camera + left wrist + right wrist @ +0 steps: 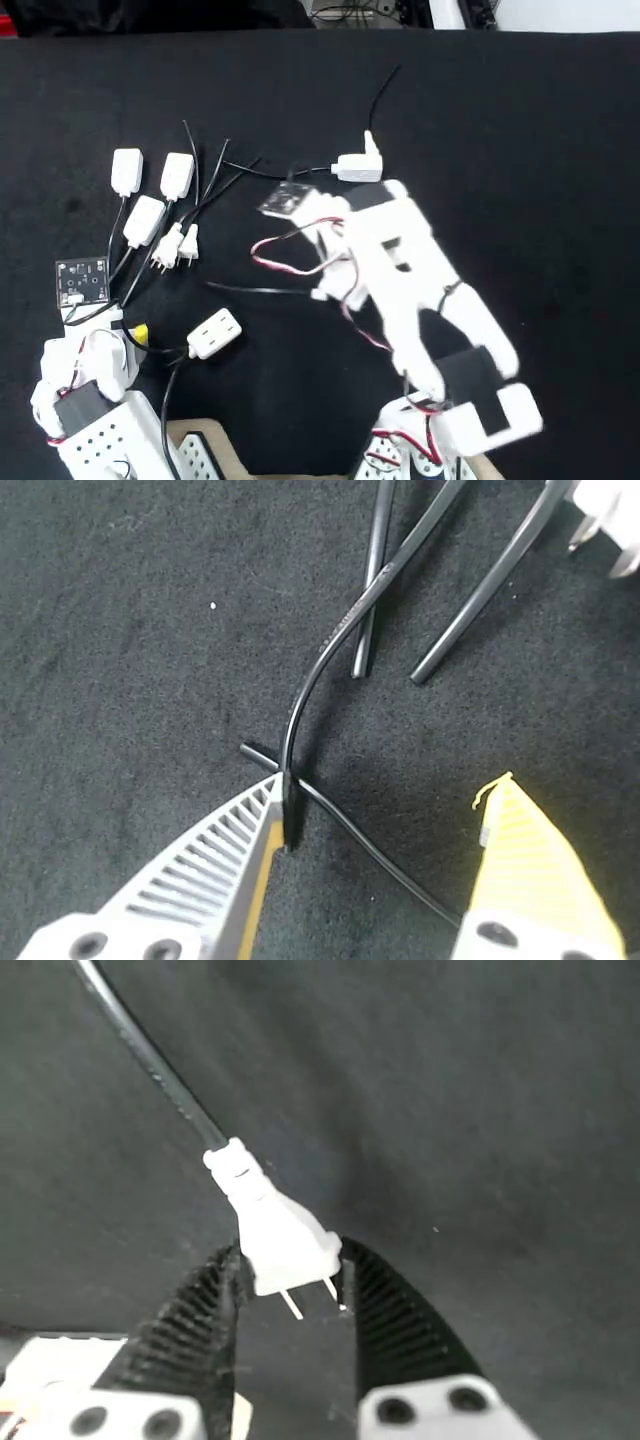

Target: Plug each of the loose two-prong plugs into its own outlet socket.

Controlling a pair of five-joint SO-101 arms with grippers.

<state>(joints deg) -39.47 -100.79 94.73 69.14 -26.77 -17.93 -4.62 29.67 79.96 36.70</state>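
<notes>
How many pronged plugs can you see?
3. Two loose plugs lie side by side on the table; the third plug is in the right pincer. Its arm could hide more.

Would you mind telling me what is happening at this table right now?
The right gripper holds a white two-prong plug by its body, prongs bare, over the black table. The left gripper is open over loose black cables. Two more plugs lie unplugged near the outlet sockets.

The table (540, 200) is covered edge to edge in matte black cloth (480, 90), evenly lit. Past its far edge lie tangled cables (345, 12) and, far right, a white surface (570, 12). A tan board (185, 432) shows at the near edge.
</notes>
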